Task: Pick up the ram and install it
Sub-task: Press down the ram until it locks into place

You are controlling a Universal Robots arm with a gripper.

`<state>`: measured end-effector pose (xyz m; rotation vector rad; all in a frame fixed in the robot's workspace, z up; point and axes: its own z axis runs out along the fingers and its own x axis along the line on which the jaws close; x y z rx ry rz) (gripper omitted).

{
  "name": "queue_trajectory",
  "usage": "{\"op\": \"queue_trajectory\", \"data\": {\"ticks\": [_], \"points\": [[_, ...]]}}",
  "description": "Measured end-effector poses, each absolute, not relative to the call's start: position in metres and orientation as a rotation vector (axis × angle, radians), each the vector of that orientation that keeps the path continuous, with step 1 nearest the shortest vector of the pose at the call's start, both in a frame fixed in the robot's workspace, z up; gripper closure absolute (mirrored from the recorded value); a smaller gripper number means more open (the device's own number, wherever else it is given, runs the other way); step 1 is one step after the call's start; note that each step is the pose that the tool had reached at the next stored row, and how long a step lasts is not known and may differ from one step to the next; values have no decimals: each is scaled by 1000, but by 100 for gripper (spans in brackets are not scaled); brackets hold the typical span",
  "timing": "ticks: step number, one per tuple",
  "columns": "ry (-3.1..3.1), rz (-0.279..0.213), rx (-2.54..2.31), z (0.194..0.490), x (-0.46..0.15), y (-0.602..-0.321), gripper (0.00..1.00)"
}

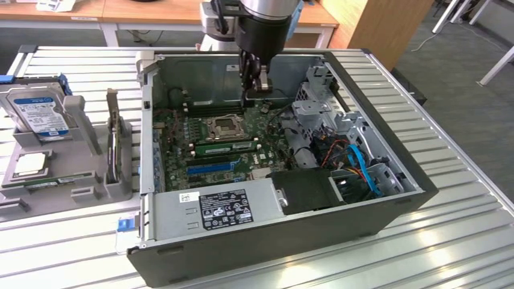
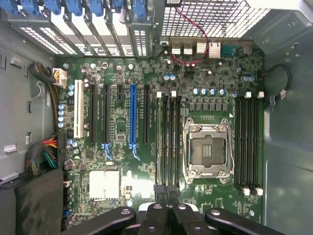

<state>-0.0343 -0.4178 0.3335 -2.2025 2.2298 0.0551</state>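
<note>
A green ram stick (image 1: 227, 145) lies along a memory slot on the motherboard (image 1: 241, 162), just beside the empty processor socket (image 1: 223, 127). My gripper (image 1: 259, 88) hangs above the back part of the open computer case, apart from the stick, shut, with nothing showing between its fingers. In the wrist view the black fingers (image 2: 157, 211) meet over the near ends of the memory slots (image 2: 167, 142), which run beside the socket (image 2: 206, 152).
The case walls (image 1: 386, 138) and a metal drive cage (image 1: 317, 111) with cables crowd the exterior view's right. A power supply (image 1: 216, 208) fills the front. On the exterior view's left a grey fixture (image 1: 76, 192) holds a hard drive (image 1: 36, 114), a processor chip (image 1: 30, 164) and an upright card (image 1: 112, 141).
</note>
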Motion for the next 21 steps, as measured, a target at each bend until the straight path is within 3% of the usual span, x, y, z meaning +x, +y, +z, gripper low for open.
{"op": "queue_trajectory", "data": {"ticks": [21], "points": [[2228,60,-2201,334,-12,-418,90]]}}
